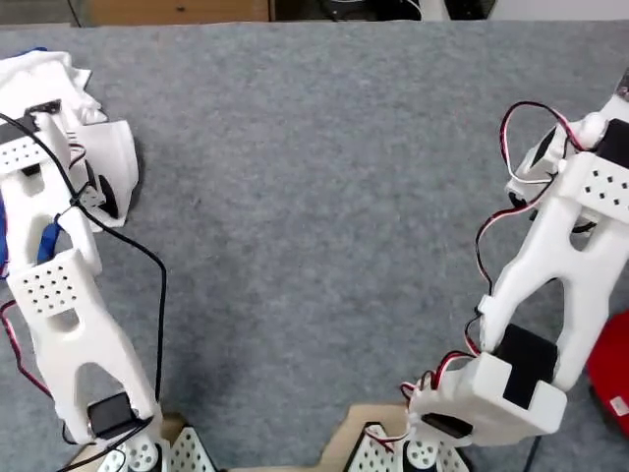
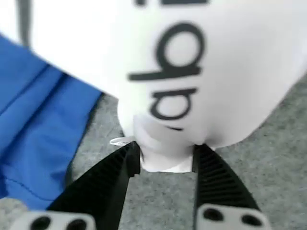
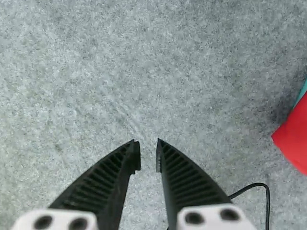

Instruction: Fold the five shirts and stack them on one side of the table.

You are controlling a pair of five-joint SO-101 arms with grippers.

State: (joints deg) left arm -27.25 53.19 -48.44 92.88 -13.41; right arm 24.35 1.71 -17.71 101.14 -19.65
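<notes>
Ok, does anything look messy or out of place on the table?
The white shirt lies crumpled, not folded, at the far left of the table, an edge pinched in the left gripper, beside a blue shirt. A red shirt sits apart at the right edge.

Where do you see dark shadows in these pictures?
High view: a thin shadow hugs the crumpled white shirt on the grey felt table. Left wrist view: shade lies under that shirt's edge beside the blue cloth. Right wrist view: a dark patch sits by the red cloth.
</notes>
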